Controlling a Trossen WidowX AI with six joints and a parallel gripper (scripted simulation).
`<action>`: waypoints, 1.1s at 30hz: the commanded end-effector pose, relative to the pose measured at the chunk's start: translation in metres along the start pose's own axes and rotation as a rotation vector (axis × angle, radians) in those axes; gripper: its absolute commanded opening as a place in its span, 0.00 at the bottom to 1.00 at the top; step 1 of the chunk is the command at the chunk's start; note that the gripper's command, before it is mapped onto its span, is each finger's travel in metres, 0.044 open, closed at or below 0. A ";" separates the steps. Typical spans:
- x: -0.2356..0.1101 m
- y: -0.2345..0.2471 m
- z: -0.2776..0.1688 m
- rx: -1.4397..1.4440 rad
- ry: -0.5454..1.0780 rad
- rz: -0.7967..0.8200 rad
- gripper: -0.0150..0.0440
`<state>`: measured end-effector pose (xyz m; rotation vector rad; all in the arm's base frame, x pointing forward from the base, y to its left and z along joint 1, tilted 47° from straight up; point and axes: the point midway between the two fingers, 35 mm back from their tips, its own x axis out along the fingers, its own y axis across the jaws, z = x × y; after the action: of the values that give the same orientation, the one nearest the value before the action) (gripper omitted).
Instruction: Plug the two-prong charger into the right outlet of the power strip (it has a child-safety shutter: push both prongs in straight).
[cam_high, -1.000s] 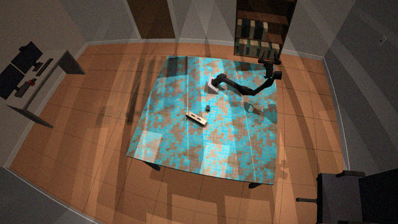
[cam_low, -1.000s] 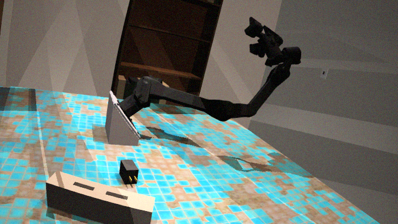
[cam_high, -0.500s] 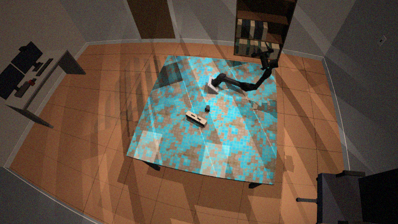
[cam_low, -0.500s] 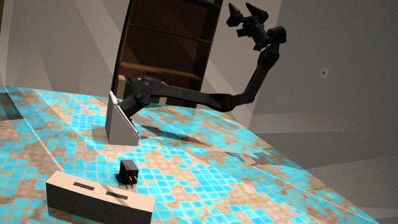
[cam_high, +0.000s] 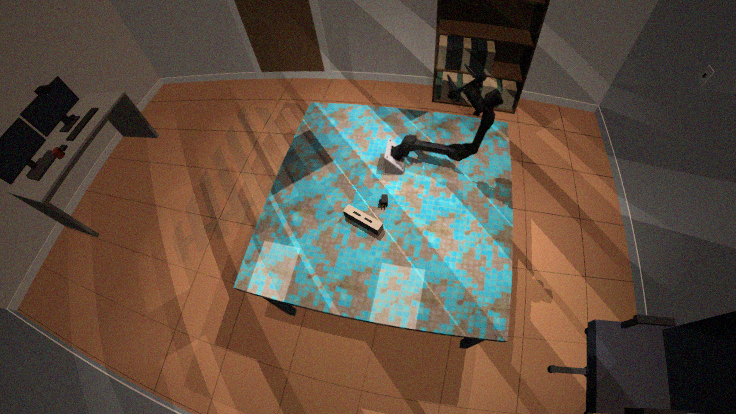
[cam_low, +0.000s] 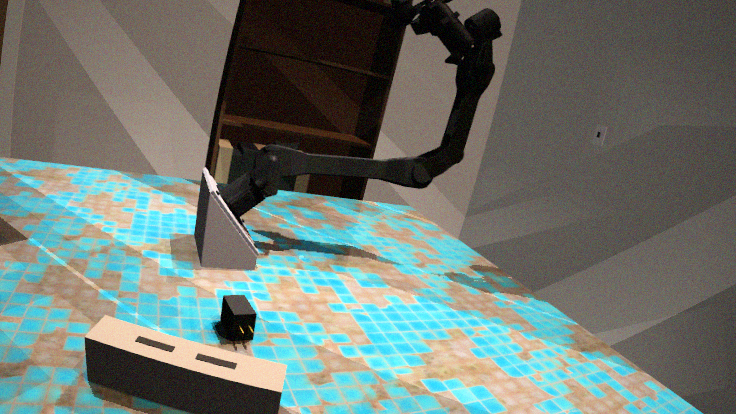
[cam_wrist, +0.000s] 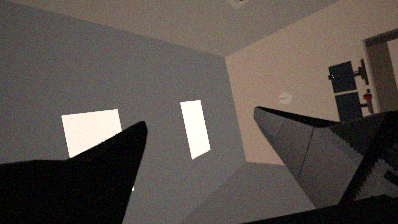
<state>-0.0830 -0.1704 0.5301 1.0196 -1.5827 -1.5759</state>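
Observation:
The black two-prong charger (cam_high: 382, 201) (cam_low: 237, 311) rests on the blue-and-brown patterned table (cam_high: 437, 283) (cam_low: 463, 319), prongs towards the near side, just behind the power strip. The beige power strip (cam_high: 362, 218) (cam_low: 180, 368) lies flat with two slots on top; its right outlet (cam_low: 216, 361) is empty. My gripper (cam_high: 460, 82) (cam_wrist: 201, 119) is open and empty. It is raised high over the table's back edge, far from the charger, and points up at a wall and ceiling. In the exterior view the top edge cuts off its fingertips.
The arm's grey wedge base (cam_high: 391, 159) (cam_low: 218, 242) stands on the table behind the charger. A bookshelf (cam_high: 483, 51) (cam_low: 308, 77) stands right behind the raised gripper. A desk with monitors (cam_high: 46, 118) is at the far left, a chair (cam_high: 663, 360) at the near right.

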 end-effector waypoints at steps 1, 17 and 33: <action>0.022 -0.017 -0.015 -0.088 0.062 -0.073 1.00; 0.074 -0.084 -0.086 -0.446 0.351 -0.249 1.00; 0.084 -0.159 -0.156 -0.742 0.644 -0.373 1.00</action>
<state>0.0172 -0.3082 0.3854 1.2267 -0.4029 -1.6421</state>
